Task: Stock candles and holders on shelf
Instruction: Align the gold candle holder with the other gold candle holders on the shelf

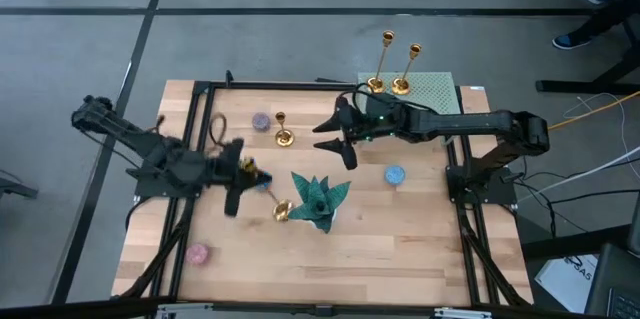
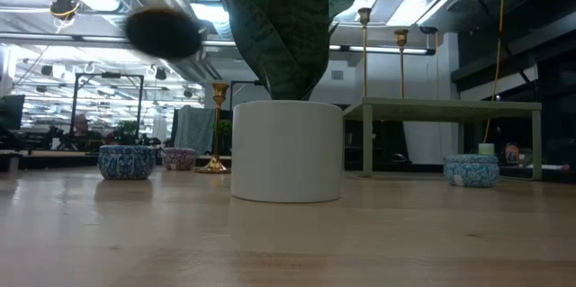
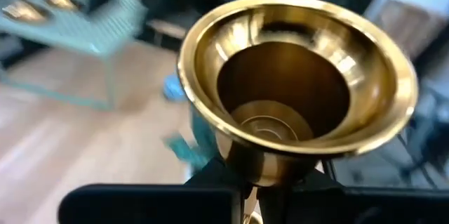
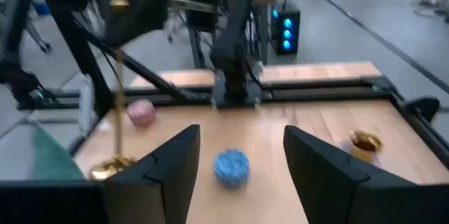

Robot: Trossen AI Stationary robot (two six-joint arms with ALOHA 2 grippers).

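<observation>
white pot (image 2: pixel 286 150) foremost, blocking the table's middle; left end effector (image 1: pixel 243 171) clamped on gold holder (image 3: pixel 295 83)

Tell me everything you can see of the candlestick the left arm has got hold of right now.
The candlestick is shiny gold metal with a round flared base and a thin stem. The left end effector is shut on it near the middle of the table, left of the teal ornament. It lies tilted rather than upright: the left wrist view looks straight into its hollow cup, and from above the base sits beside the ornament. Its cup end shows plainly above the fingers.
</observation>
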